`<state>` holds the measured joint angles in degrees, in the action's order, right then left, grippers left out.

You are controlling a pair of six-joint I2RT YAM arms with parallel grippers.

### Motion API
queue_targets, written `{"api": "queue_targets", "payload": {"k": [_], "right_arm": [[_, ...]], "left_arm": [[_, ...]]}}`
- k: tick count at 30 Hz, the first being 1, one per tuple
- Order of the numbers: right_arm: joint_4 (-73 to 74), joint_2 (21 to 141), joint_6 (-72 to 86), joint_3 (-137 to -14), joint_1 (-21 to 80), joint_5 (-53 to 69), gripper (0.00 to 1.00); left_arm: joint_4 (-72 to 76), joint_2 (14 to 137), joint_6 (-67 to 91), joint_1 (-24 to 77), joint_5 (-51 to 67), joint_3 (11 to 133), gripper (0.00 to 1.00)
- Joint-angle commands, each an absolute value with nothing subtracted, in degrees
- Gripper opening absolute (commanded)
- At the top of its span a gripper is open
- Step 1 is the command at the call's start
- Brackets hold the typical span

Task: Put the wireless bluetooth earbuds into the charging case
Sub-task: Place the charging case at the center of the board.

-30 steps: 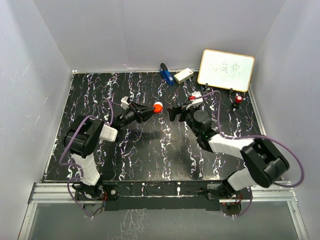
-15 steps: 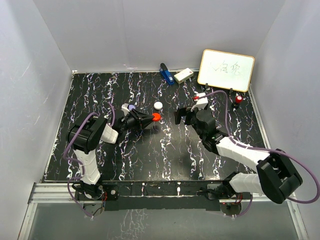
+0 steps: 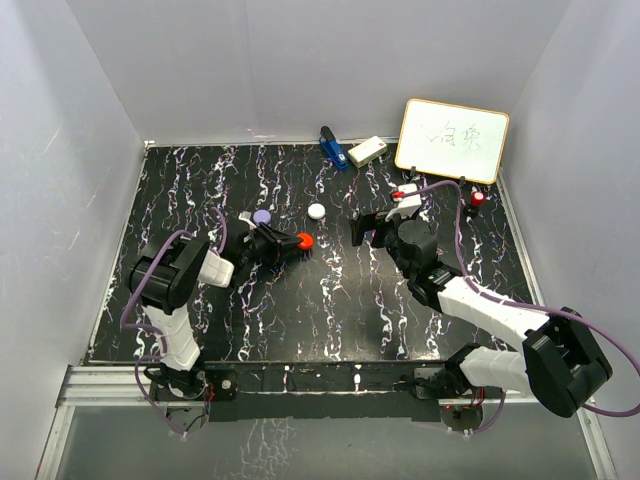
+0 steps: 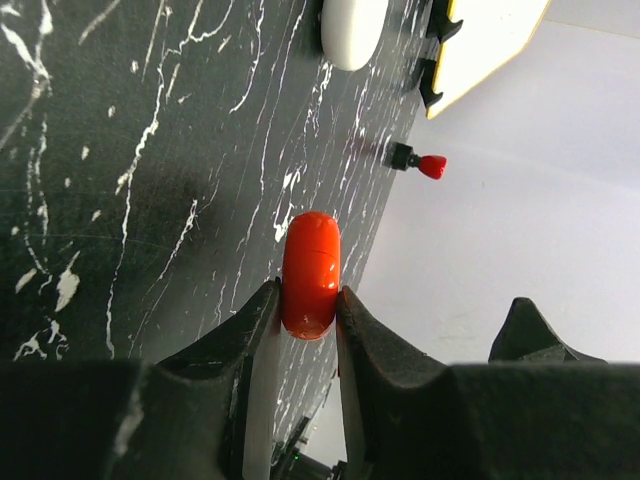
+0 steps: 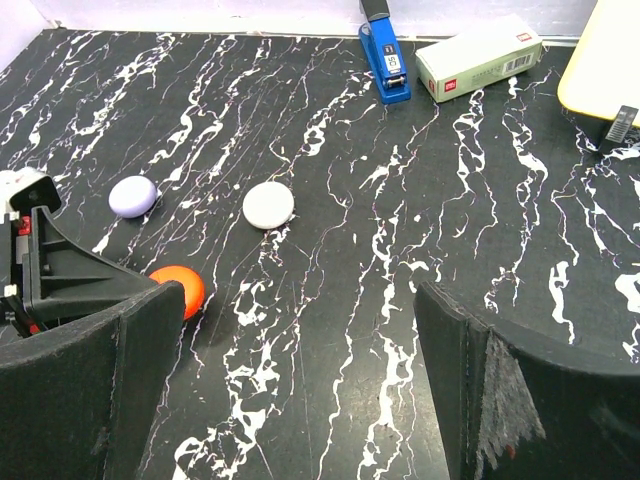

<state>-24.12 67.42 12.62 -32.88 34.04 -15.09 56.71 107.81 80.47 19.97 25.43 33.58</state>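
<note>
My left gripper is shut on a round red button-like case, gripped by its flat sides and held low over the black marbled table. The left wrist view shows it edge-on between the fingers. It also shows in the right wrist view. A purple round case and a white one lie on the table just behind it. My right gripper is open and empty, right of the red case. No tiny earbuds show in any view.
A blue stapler and a small pale box lie at the back edge. A whiteboard stands at the back right, with a red-capped marker in front of it. White walls enclose the table.
My left gripper has drawn back and down toward me with the red case, uncovering the purple and white cases. My right gripper has shifted slightly right.
</note>
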Motion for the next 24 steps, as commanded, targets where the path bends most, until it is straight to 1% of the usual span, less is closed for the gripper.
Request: {"api": "queue_targets", "payload": {"k": [1,3,4,8,10,14,16,18,19,20,21,24], "right_arm": [[-26.38,65.86,13.09,-34.76,33.91,-15.25,0.98],[-25.81,65.92,12.97,-35.12,33.91,-14.99,0.98],[-25.79,65.85,13.0,-35.07,33.9,-14.88,0.98],[-25.47,64.92,12.96,-35.0,33.89,-14.64,0.98],[-25.25,64.6,12.96,-34.92,33.91,-14.55,0.98],[-24.77,64.26,13.03,-34.9,33.92,-14.34,0.98],[-24.43,64.05,13.13,-34.9,33.91,-14.2,0.98],[-24.16,63.59,13.36,-34.7,33.9,-13.87,0.98],[-24.06,63.41,13.61,-34.56,33.92,-13.64,0.98],[-23.99,63.07,13.82,-34.35,33.86,-13.39,0.98],[-23.93,62.71,14.08,-34.04,33.92,-13.01,0.98],[-24.12,61.82,14.81,-33.39,33.9,-12.03,0.98]], "left_arm": [[50.96,103.0,76.19,19.65,22.37,34.38,0.0],[48.17,102.51,74.59,19.62,21.87,35.45,0.0],[47.08,102.31,74.0,19.6,21.7,35.72,0.03],[43.04,101.62,71.64,19.44,20.65,36.79,0.24],[41.78,101.09,70.77,19.43,20.18,36.98,0.31],[38.07,99.13,68.54,19.04,19.16,37.47,0.49],[34.84,97.02,66.85,18.74,18.22,37.65,0.59],[30.25,93.61,64.8,18.2,16.62,37.5,0.74],[27.27,91.25,63.4,17.95,15.4,37.33,0.83],[23.59,88.39,61.87,17.62,13.49,37.19,0.94],[19.8,85.32,60.06,17.4,11.03,37.03,0.98],[8.29,76.02,55.28,16.77,3.35,36.58,0.99]]}}
